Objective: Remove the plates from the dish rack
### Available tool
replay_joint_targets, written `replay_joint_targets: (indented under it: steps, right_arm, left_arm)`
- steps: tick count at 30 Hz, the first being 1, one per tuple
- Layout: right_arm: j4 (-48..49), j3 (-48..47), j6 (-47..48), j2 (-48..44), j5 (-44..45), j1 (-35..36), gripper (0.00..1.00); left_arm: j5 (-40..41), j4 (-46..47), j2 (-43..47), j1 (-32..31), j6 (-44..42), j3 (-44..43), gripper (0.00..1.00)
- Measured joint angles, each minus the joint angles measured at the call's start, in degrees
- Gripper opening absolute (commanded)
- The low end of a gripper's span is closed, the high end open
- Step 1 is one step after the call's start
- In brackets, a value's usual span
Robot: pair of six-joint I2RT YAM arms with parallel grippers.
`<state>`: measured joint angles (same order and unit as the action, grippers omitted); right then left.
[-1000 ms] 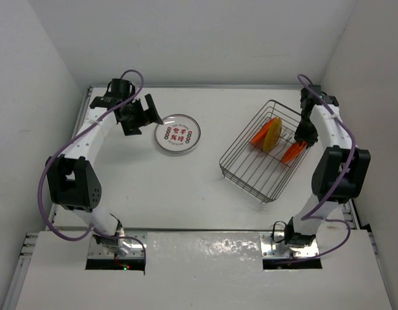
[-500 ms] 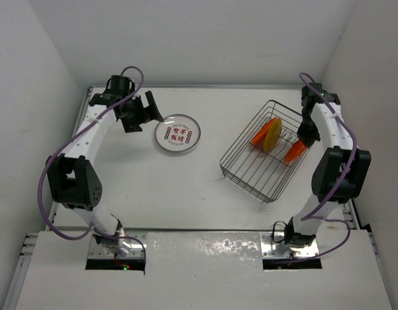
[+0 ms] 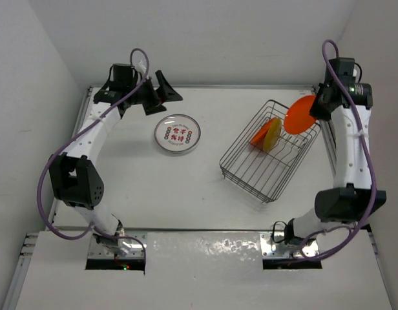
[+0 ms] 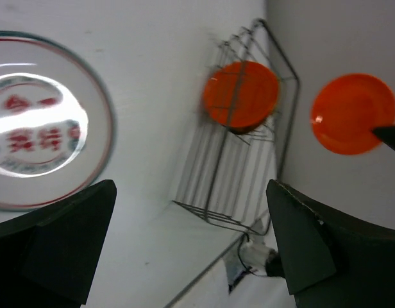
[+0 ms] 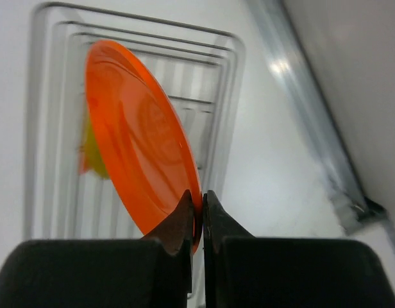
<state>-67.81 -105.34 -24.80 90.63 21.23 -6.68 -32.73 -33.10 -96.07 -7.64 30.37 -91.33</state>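
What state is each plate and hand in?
Held orange plate, pinched by its rim, above the dish rack.
Second orange plate, on edge in the rack.
Yellow plate, on edge beside it.
White plate, flat on the table.
Left hand, open, empty.
Right hand, shut on the plate.

Glossy plate (image 5: 136, 141), mtl wire rack (image 3: 254, 173)

White arm links (image 3: 90, 132), black joint housings (image 3: 73, 184) — a purple cable (image 3: 38, 194) loops along each.
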Motion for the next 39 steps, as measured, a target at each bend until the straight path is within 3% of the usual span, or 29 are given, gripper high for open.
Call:
replay_joint_targets:
  steps: [7, 11, 14, 15, 16, 17, 19, 20, 21, 22, 23, 24, 26, 29, 34, 37, 39]
  right_arm:
    - [19.3, 18.2, -2.3, -12.4, -34.2, 3.5, 0.00]
    - [29.7, 24.6, -6.5, -11.9, -44.5, 11.2, 0.00]
    - [36.9, 27.0, -10.5, -10.9, -49.7, 15.0, 0.00]
    - [39.0, 27.4, -11.8, -10.5, -50.9, 15.7, 0.00]
    - [41.2, 27.7, -13.2, -10.2, -51.9, 16.2, 0.00]
    - [43.0, 27.9, -14.4, -9.9, -52.7, 16.5, 0.00]
    - [46.1, 28.0, -16.4, -9.3, -53.5, 17.2, 0.00]
    - [46.8, 28.1, -16.9, -9.0, -53.5, 17.5, 0.00]
    - [47.1, 28.1, -17.3, -8.5, -53.5, 17.7, 0.09]
    - [47.3, 28.3, -17.9, -8.2, -53.3, 17.8, 0.24]
    - [47.9, 28.7, -19.0, -7.7, -53.5, 17.7, 0.46]
    - [48.3, 28.7, -19.3, -7.2, -53.6, 17.6, 0.98]
    - [47.2, 28.6, -18.5, -6.9, -53.0, 17.8, 0.99]
    - [38.2, 25.6, -14.7, -6.7, -45.1, 18.4, 0.99]
    - [18.3, 14.3, -10.9, -4.4, -20.0, 18.4, 0.99]
    - [13.3, 13.0, -10.5, -3.6, -10.7, 18.2, 0.99]
    - [10.5, 13.1, -10.3, -2.9, -5.5, 18.2, 0.99]
  left_arm:
    - [-12.7, 14.3, -1.6, -8.9, 6.1, 0.3, 1.00]
    - [-14.8, 17.1, -3.3, -11.3, 7.9, 0.3, 0.95]
    - [-14.7, 17.6, -3.8, -11.0, 8.8, 0.6, 0.79]
    - [-14.6, 17.7, -3.9, -11.0, 9.0, 0.7, 0.62]
    - [-14.4, 17.8, -4.0, -10.9, 9.4, 0.8, 0.55]
    - [-14.4, 18.0, -4.1, -10.7, 9.2, 1.0, 0.33]
    - [-14.4, 18.2, -4.1, -10.7, 9.4, 1.5, 0.13]
    - [-14.6, 18.5, -4.1, -10.7, 9.3, 1.8, 0.04]
    - [-14.6, 18.7, -4.1, -10.7, 9.3, 1.9, 0.00]
    - [-14.7, 19.0, -4.1, -10.7, 8.7, 2.3, 0.00]
    - [-14.9, 19.0, -4.1, -10.6, 8.7, 2.6, 0.00]
    - [-14.4, 18.8, -4.1, -10.6, 8.5, 3.1, 0.00]
    - [-12.5, 17.1, -4.0, -10.6, 7.5, 4.3, 0.00]
    - [-7.3, 12.1, -3.1, -10.6, 4.9, 8.7, 0.00]
    - [0.0, 7.1, 2.6, -10.6, 1.5, 24.8, 0.00]
    - [2.3, 5.6, 5.3, -10.6, 0.7, 33.3, 0.00]
    - [3.3, 5.4, 6.2, -10.7, 0.2, 36.9, 0.11]
